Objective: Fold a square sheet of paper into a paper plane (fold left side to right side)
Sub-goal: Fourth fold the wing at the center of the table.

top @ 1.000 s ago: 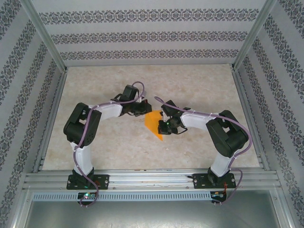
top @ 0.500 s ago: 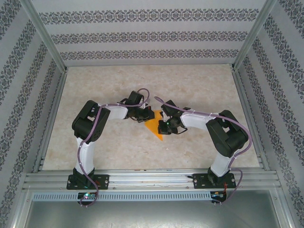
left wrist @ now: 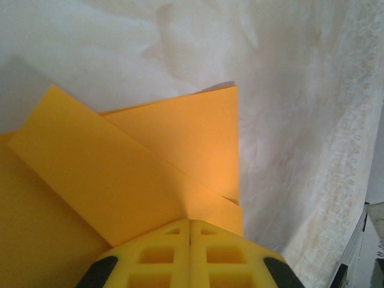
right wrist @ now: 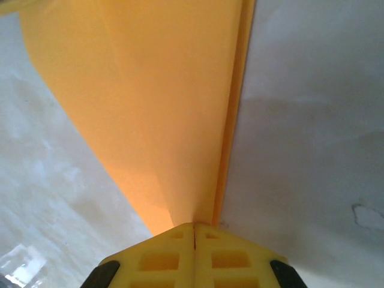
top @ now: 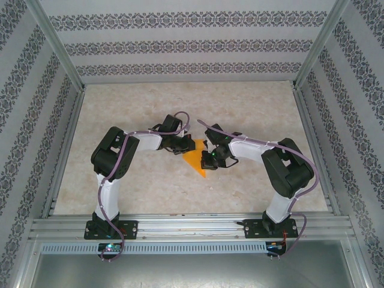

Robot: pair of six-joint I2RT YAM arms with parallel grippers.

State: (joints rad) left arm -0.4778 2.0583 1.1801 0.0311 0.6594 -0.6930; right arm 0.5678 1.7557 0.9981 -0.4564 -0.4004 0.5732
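The left arm rises from its base at the near edge, bends at a raised elbow and reaches right with its forearm nearly level, putting the left tool [top: 181, 147] at the upper left corner of the orange paper [top: 195, 162]. The right arm mirrors it: elbow high on the right, forearm stretched left, the right tool [top: 208, 158] on the paper's right edge. The paper lies near the middle of the marbled desk [top: 252, 108] between the two tools, folded into a wedge with its point toward the arm bases.

In the left wrist view, the left tool [left wrist: 190, 223] is clenched, its yellow fingers [left wrist: 157, 255] pressed together with their tips on the orange paper [left wrist: 150, 162], where a folded flap crosses a second layer. In the right wrist view, the right tool [right wrist: 194, 227] is clenched too, its tips meeting the narrow end of the orange paper [right wrist: 150, 102] beside a doubled edge (whether either tool pinches the paper or only presses on it I cannot tell).

A second ago the left arm sat further left with its elbow lower and its tool just short of the paper. It has since come down onto that corner. The right arm has barely moved, and the paper lies in the same spot
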